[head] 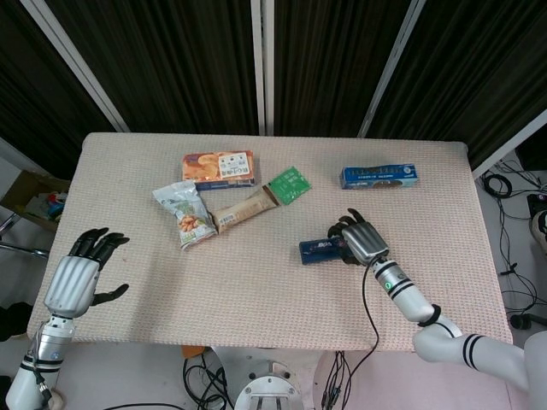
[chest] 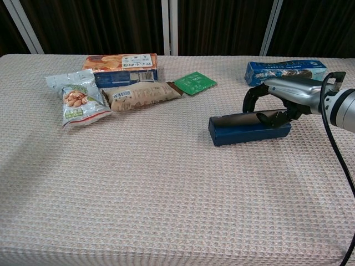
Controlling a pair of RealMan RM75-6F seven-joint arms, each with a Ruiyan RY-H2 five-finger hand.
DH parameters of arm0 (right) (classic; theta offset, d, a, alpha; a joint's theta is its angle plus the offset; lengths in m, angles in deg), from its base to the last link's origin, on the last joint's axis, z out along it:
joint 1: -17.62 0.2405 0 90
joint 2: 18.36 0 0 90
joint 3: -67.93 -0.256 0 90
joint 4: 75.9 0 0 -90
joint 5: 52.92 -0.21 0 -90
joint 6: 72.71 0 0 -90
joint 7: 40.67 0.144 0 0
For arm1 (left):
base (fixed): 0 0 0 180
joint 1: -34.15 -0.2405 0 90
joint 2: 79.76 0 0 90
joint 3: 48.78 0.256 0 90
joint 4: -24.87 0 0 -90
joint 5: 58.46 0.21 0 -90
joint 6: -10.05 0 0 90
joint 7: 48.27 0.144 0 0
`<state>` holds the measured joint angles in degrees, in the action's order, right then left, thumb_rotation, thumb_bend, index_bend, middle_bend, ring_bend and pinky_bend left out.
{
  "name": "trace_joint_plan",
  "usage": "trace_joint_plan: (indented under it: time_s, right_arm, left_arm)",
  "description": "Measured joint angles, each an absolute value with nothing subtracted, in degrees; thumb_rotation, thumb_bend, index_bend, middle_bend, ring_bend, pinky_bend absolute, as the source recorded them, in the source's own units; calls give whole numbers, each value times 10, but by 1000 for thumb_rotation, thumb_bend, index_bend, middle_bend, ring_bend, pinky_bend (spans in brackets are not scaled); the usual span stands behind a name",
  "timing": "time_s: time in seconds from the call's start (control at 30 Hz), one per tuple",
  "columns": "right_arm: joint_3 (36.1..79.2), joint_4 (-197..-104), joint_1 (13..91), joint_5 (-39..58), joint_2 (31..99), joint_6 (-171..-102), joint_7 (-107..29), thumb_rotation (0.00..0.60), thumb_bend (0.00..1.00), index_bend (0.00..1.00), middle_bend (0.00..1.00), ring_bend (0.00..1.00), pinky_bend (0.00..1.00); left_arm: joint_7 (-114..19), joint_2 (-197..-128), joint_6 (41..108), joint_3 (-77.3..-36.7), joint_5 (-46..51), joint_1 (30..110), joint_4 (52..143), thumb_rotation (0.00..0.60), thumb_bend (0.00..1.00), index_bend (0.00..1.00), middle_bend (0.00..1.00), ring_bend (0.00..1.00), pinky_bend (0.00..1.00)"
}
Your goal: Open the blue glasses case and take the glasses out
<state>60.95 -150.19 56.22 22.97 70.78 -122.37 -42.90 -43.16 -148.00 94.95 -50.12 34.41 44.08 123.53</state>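
The long dark-blue rectangular glasses case [chest: 249, 128] lies on the woven beige cloth-covered counter [chest: 166, 194], at about four o'clock from the counter's middle in the head view. It is flat on its base, its plain blue long side facing the chest camera. The right robot hand [chest: 275, 101] holds the case at its three o'clock end, dark fingers [chest: 252, 97] curled over the far side and thumb pressed on the near face. Whether the case has opened at all cannot be told.

The left robot hand [head: 83, 275] hovers at the counter's eight o'clock corner, holding nothing, its fingers spread wide.

Toward eleven o'clock sit an orange-and-blue biscuit box [chest: 121, 66], a silver nut pouch [chest: 77, 98], a tan wrapped snack bar [chest: 141, 95] and a small flat green packet [chest: 194, 82]. A blue printed carton [chest: 285, 70] lies at one o'clock, just beyond the right robot hand and apart from the case.
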Motion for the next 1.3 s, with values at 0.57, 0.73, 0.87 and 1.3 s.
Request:
trace_joint_plan:
  time_s: [0.57,0.73,0.87,1.3]
  right_arm:
    - [540,-1430,653,125,760,-1165,-536,600,471,60,113,11,9]
    - [550,-1490,632,145,723,-1188,-518,600,653,174,160,11,8]
    - [578,-1554,597,174,667,-1208,-488,600,806,241,157,11,0]
    - [662,-1564,544,261,626,-1220,-406,600,922,291,143,1,0]
  left_arm:
    - [-441,-1473,952,-498,339,435,1236,600,31,233,219,121,145]
    - [-448,-1475,957,-497,337,431,1231,600,31,233,219,121,146]
    - [-449,-1476,955,-498,337,432,1230,600,30,233,219,121,146]
    - [-424,-1475,963,-495,351,429,1253,600,30,233,219,121,145]
